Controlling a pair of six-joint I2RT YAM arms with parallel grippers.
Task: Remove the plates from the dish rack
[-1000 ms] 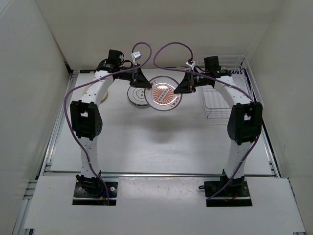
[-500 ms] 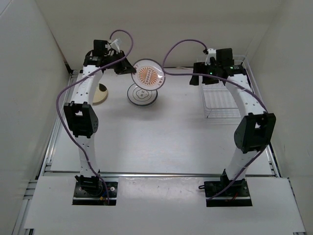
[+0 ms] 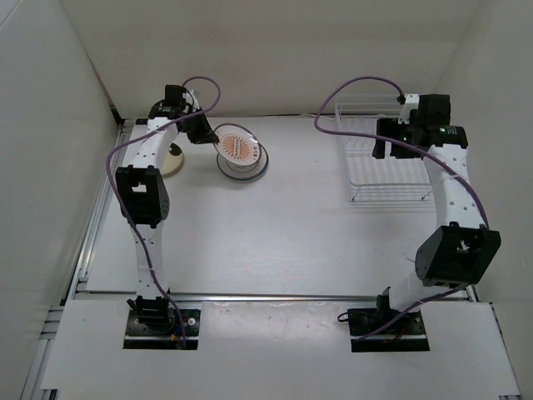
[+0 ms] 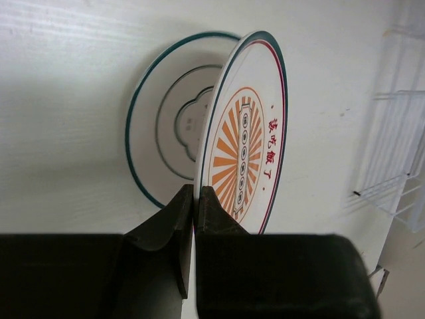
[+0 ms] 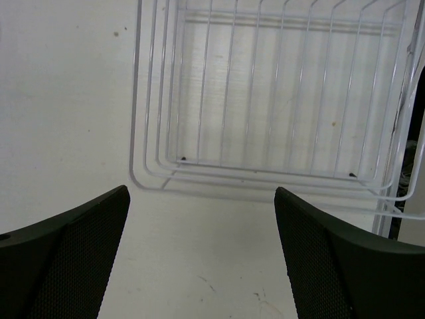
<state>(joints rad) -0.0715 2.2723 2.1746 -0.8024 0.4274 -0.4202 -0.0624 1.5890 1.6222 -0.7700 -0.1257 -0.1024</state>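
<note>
The white table fills the floor of the walled cell. Both arms reach from its near edge to the far half.

The dish rack stands at the far right of the table. The right wrist view shows its thin white wires from above, with the table surface showing through them.

All three plates are at the far left, well apart from the rack. The white plate with dark concentric rings lies flat on the table. The plate with the orange sunburst centre is tilted up on edge over it, its printed face turned towards the rack side, overlapping the ringed plate's far part. I cannot tell whether its lower rim touches the plate beneath. The small tan plate lies on the table to the left of both, partly hidden behind the left arm.

The left hand is clamped on the near rim of the sunburst plate, the two dark fingers pressed on either face. The right hand hangs over the rack's left end, its fingers spread wide apart and holding nothing.
</note>
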